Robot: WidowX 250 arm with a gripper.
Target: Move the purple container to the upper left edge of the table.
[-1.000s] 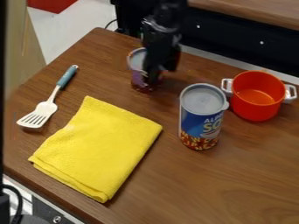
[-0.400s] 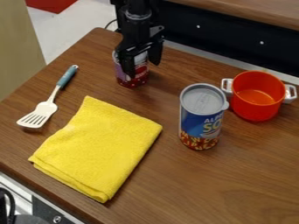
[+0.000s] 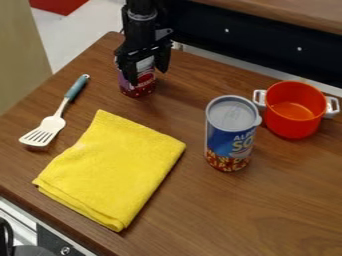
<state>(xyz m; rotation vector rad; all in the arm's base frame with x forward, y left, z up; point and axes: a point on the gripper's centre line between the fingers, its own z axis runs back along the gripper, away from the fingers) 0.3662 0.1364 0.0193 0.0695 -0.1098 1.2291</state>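
"What was set nearest on the counter (image 3: 267, 205)?"
"A folded yellow cloth (image 3: 110, 170) was spread flat at the left, one of its corners pointed toward the far edge."
"And beside it?"
"To the right, apart from the cloth, a blue can (image 3: 230, 132) was stood upright, capped with a grey lid. To the left, a spatula (image 3: 43, 131) was laid down, its slotted white blade turned toward the near side and its teal handle angled away."
"Was anything placed past the blue can?"
"An orange pot (image 3: 294, 110) with two pale handles was set just behind it, to the right. Whether the two were touched together could not be told."
"Where was the purple can (image 3: 137, 86) found?"
"It was held upright beyond the cloth, toward the far left part of the counter, near the far edge but short of the corner."
"And the gripper (image 3: 147, 76)?"
"It was pointed down over the purple can, which was gripped between its jaws."
"What was seen farthest off?"
"Past a dark panel (image 3: 267, 42), pale floor and something red (image 3: 59, 4) were seen at the upper left."
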